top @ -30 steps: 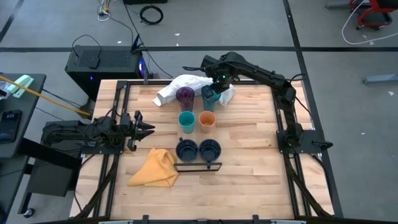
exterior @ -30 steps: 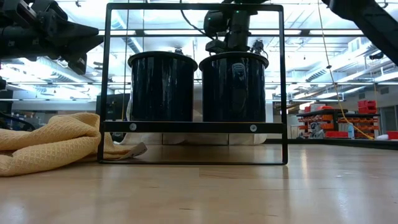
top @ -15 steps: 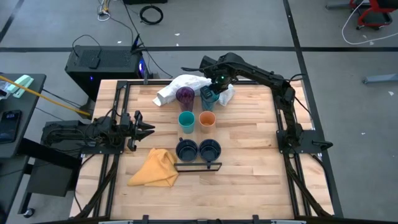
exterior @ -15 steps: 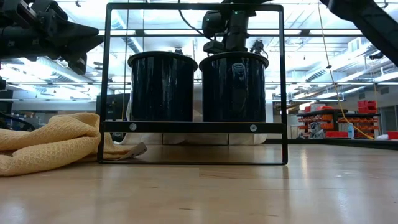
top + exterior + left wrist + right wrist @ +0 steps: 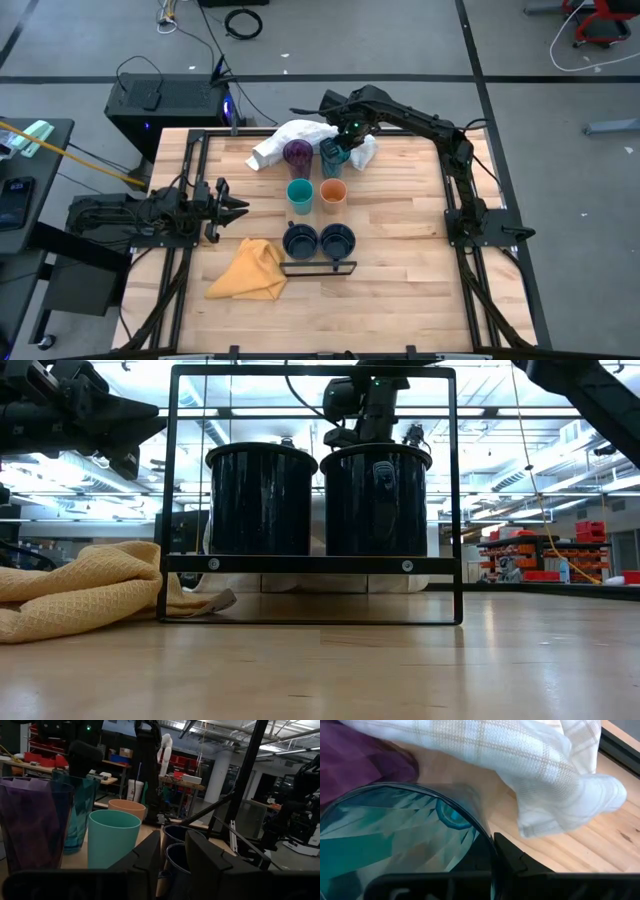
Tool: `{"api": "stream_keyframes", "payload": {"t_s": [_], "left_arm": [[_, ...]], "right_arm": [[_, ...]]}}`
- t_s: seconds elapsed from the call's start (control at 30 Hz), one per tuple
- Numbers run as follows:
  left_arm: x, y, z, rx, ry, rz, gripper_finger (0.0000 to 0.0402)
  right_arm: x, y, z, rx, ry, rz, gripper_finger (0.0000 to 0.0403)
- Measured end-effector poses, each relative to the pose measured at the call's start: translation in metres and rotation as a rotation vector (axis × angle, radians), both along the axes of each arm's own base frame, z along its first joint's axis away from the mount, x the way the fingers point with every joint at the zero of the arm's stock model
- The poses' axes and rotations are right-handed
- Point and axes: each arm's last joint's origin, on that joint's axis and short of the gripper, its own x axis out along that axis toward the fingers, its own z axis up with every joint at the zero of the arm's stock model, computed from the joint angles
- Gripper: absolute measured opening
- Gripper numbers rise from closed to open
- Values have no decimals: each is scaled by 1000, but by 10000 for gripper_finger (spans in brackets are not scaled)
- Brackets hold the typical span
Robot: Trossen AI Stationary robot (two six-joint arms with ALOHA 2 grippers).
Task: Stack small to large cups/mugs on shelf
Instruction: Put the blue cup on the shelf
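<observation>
The cups stand in two rows on the pale shelf, whose dark metal rim (image 5: 320, 267) is at its near end. From near to far there are two navy mugs (image 5: 300, 240) (image 5: 337, 240), a short teal cup (image 5: 300, 193), an orange cup (image 5: 333, 192), a purple tumbler (image 5: 297, 153) and a teal tumbler (image 5: 335, 157). My right gripper (image 5: 340, 147) is at the teal tumbler's rim and shut on it. My left gripper (image 5: 240, 207) hangs open and empty left of the cups, pointing at them. My right gripper comes at the teal tumbler from above and from the far right. One finger (image 5: 507, 857) lies against the outside of the rim (image 5: 480, 827). The other finger is hidden by the tumbler and the gripper body. The tumbler stands upright; I cannot tell whether its base is lifted.
A white checked cloth (image 5: 300, 133) lies bunched right behind the two tumblers. A yellow cloth (image 5: 250, 270) lies at the near left beside the shelf's rim. The right half of the table, from the cups to the right arm's base (image 5: 480, 225), is bare wood.
My right gripper has shifted slightly toward the table's left, toward the purple tumbler, staying at the teal tumbler's rim.
</observation>
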Motion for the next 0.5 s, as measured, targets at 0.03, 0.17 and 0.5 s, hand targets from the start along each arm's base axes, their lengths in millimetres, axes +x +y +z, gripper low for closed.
{"api": "stream_keyframes", "payload": {"t_s": [0.03,0.17,0.5], "left_arm": [[0,0,0,0,0,0,99],[0,0,0,0,0,0,95],[0,0,0,1,0,0,98]], "right_arm": [[0,0,0,0,1,1,5],[1,0,0,-7,-9,4,5],[2,1,0,-13,-13,15,5]]}}
